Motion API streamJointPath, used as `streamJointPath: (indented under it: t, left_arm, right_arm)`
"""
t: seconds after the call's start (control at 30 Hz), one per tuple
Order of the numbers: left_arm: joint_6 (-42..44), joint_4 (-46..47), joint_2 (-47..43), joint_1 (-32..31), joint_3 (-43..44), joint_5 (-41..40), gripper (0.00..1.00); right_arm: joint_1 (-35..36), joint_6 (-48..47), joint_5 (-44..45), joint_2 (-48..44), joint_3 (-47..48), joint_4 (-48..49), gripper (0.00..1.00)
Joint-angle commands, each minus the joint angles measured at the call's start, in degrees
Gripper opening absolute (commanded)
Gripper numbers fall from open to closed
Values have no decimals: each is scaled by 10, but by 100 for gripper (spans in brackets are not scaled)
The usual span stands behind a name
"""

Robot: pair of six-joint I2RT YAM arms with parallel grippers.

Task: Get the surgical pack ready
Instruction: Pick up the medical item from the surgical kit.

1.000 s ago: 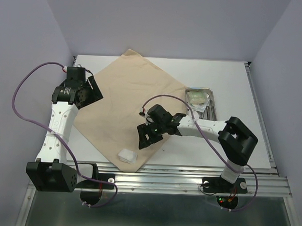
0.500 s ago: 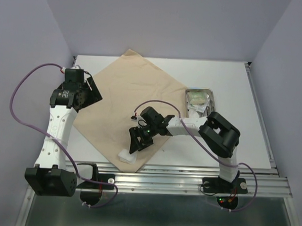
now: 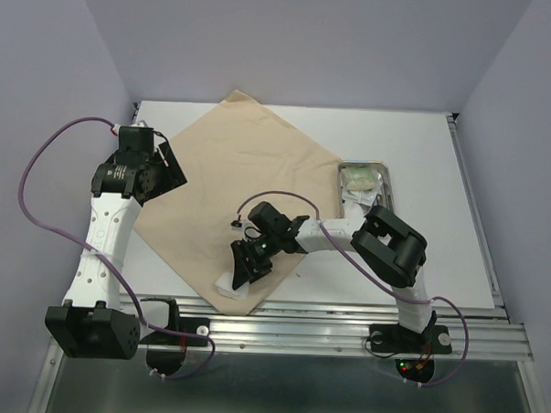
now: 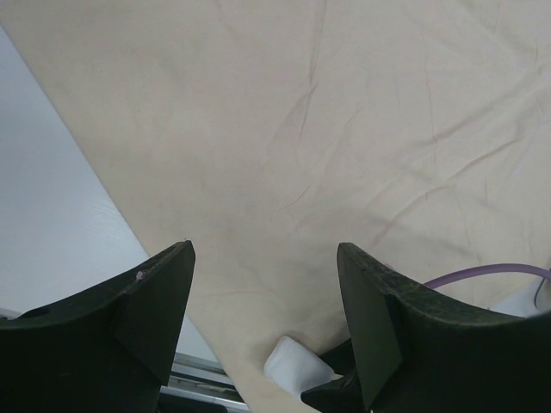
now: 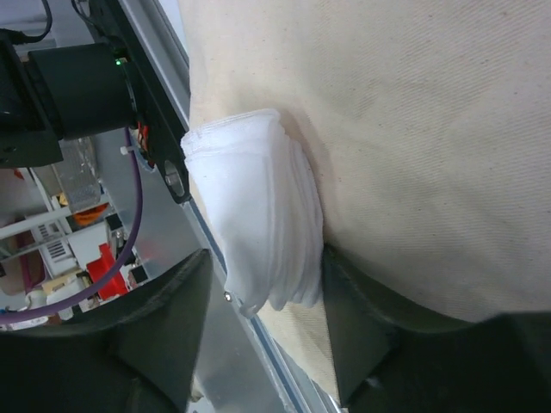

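- Broadly, the pack is looking only partly prepared: the base is laid out, while the loading and wrapping are not yet done.
- Furthest left, the left gripper (image 4: 263, 258) is hovering over the left part of the beige cloth (image 3: 250, 169), with its jaws standing wide and holding nothing.
- The beige cloth is lying flat on the white table (image 3: 424, 149), turned like a diamond and lightly creased, with one corner pointing at the near edge. As a wrapping base, it is looking ready.
- At that near corner, a stack of white gauze pads (image 5: 254, 215) is sitting on the cloth, close to the front rail (image 3: 344, 312).
- The right gripper (image 5: 267, 258) is reaching down over that stack, with one finger on each side of it. One finger is appearing to touch the pads, but the views are not showing whether the jaws are actually pinching them.
- Furthest right, the steel tray (image 3: 364, 163) is resting on bare table just beside the cloth's right corner, not on the cloth. It is carrying something pale and some metal instruments (image 3: 381, 204) that are too small to tell apart.
- Judging from this layout, several steps are remaining: bringing the tray and its contents onto the cloth, settling the gauze where it belongs, and folding the corners over the lot.
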Motion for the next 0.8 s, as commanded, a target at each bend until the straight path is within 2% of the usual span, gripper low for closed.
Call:
streamJointPath:
  t: [0.0,0.1,0.37,0.43,0.47,0.53,0.57,0.63,0.77]
  left_arm:
    - [-3,0,-21,2,-12,-9,79]
    - [-5,0,-24,2,-14,-8,79]
    - [-6,-1,-26,2,-19,-7,79]
    - [-6,-1,-26,2,-19,-7,79]
    - [-6,0,-26,2,-19,-7,79]
    - [-6,0,-26,2,-20,-7,79]
    - [-6,1,-26,2,-20,-7,79]
    - [-6,2,-26,2,-22,-7,79]
    - [-3,4,-25,2,-24,-6,79]
  right_arm:
    - [8,4,-2,13,17,5,54]
    - [8,5,0,15,19,5,49]
    - [8,12,-3,34,40,4,50]
    - [8,13,-1,37,43,4,44]
    - [8,13,-1,36,44,5,32]
    - [8,13,11,31,44,2,18]
    - [8,13,19,27,43,0,8]
    - [8,6,40,8,45,-8,3]
    - [8,-17,87,-38,55,-47,1]
